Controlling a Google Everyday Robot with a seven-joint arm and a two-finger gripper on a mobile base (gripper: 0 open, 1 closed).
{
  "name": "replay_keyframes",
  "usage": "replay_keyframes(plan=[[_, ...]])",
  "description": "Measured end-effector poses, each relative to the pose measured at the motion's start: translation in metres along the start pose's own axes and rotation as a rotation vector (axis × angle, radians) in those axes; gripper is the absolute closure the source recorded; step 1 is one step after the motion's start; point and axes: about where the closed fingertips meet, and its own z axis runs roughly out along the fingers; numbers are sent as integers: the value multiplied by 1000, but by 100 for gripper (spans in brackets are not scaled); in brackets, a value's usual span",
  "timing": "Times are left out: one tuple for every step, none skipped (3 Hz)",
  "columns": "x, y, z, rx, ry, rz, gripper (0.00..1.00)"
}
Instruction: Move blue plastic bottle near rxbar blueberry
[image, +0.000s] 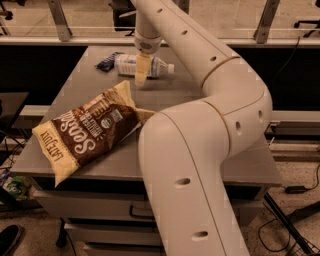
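Note:
The blue plastic bottle (152, 65) lies on its side at the far end of the grey table (200, 90), with its white cap pointing right. The rxbar blueberry (106, 61), in a dark navy wrapper, lies just left of the bottle's base, touching it or nearly so. My gripper (142, 72) hangs down from the wrist over the middle of the bottle and covers part of its label. It is open and does not hold the bottle.
A brown-and-cream chip bag (85, 132) lies on the near left part of the table. My arm's large links (200, 165) cover the table's near right side. A rail and glass panels (60, 22) run behind the table's far edge.

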Motion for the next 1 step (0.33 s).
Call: replay_keyframes(plan=[[0,0,0,0,0,0,0]])
